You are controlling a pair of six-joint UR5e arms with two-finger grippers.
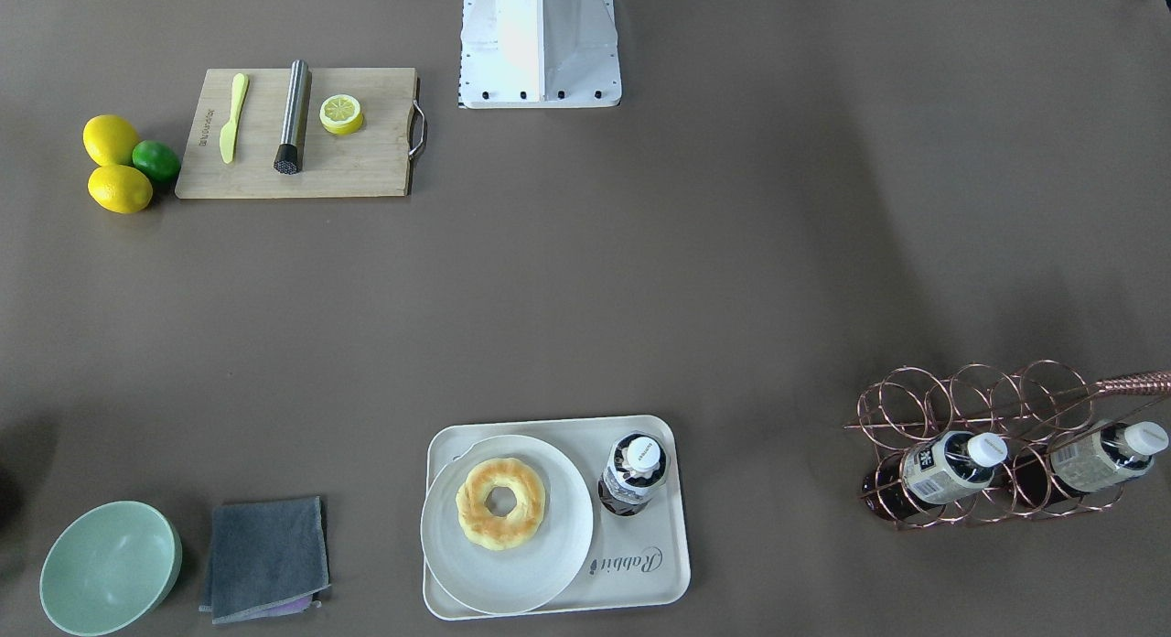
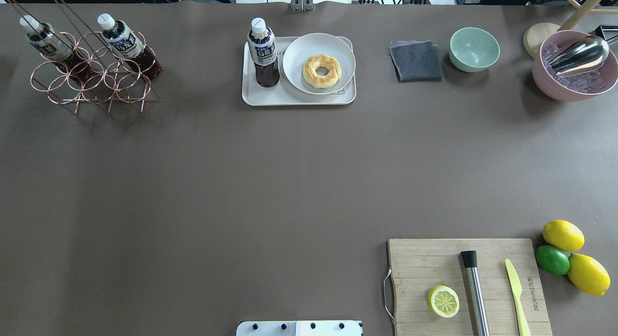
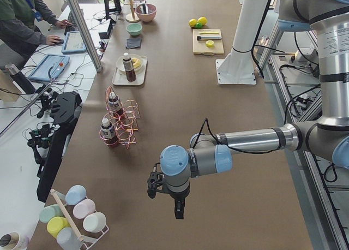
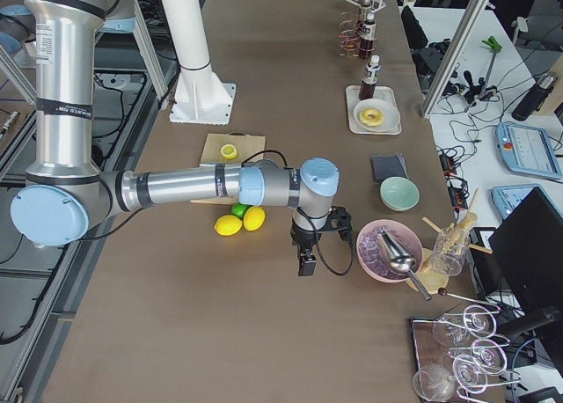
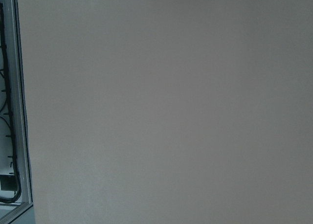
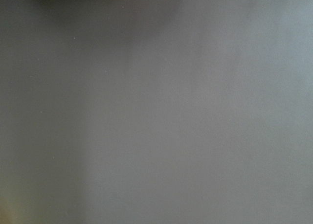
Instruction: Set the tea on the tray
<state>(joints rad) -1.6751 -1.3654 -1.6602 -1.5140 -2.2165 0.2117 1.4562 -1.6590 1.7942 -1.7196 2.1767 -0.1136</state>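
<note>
One tea bottle (image 1: 633,472) stands upright on the cream tray (image 1: 640,577), beside a round white plate (image 1: 549,564) with a doughnut. It also shows in the overhead view (image 2: 262,53) on the tray (image 2: 299,99). Two more tea bottles (image 2: 46,41) (image 2: 123,39) lie tilted in a copper wire rack (image 2: 91,82). My left gripper (image 3: 177,209) hangs over bare table far from the rack, seen only in the left side view. My right gripper (image 4: 306,264) hangs near the lemons, seen in the right side view, with its fingertips also at the top of the left side view. I cannot tell whether either is open or shut. Both wrist views show mostly bare table.
A wooden cutting board (image 2: 425,259) carries a lemon half, a steel muddler and a yellow knife. Two lemons and a lime (image 2: 553,259) lie beside it. A grey cloth (image 2: 416,61), a green bowl (image 2: 474,49) and a pink ice bowl with scoop (image 2: 574,65) stand along the far edge.
</note>
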